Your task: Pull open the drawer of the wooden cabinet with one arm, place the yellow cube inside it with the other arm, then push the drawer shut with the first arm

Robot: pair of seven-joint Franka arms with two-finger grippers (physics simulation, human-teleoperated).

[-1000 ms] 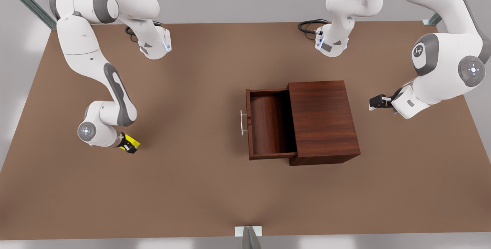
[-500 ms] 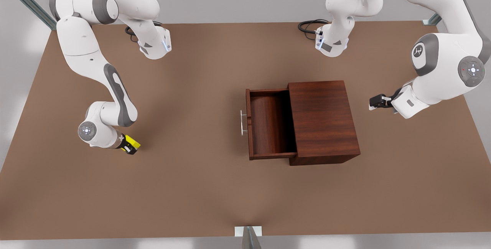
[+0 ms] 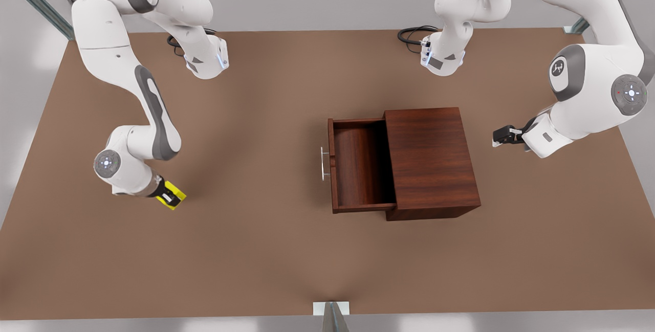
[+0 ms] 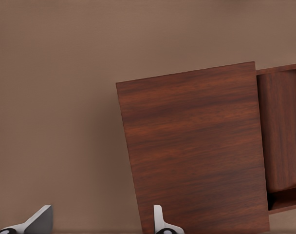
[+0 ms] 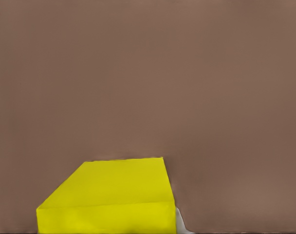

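1. At the front view's left, the right gripper (image 3: pixel 173 198) has its fingers clamped on the small bright yellow cube (image 3: pixel 171 193), held close above the flat brown table (image 3: pixel 266 250). In the right wrist view the cube (image 5: pixel 109 197) sits at the gripper's tip with bare tabletop (image 5: pixel 148 78) beyond it.
2. The cube is well apart from the cabinet, off toward the front view's left of the drawer's handle.
3. Mid-table, the dark reddish-brown wooden drawer (image 3: pixel 358 166) stands pulled out toward the front view's left, its thin silver bar handle (image 3: pixel 323 163) on the front panel and its tray bare.
4. Behind it, the boxy dark reddish-brown wood-grain cabinet (image 3: pixel 430 160) sits square on the table.
5. At the front view's right, the left gripper (image 3: pixel 499 136) hangs just beyond the cabinet's back, gripping nothing. In the left wrist view its fingertips (image 4: pixel 157 217) stand spread apart above the cabinet's top (image 4: pixel 196 151) and the table beside it.
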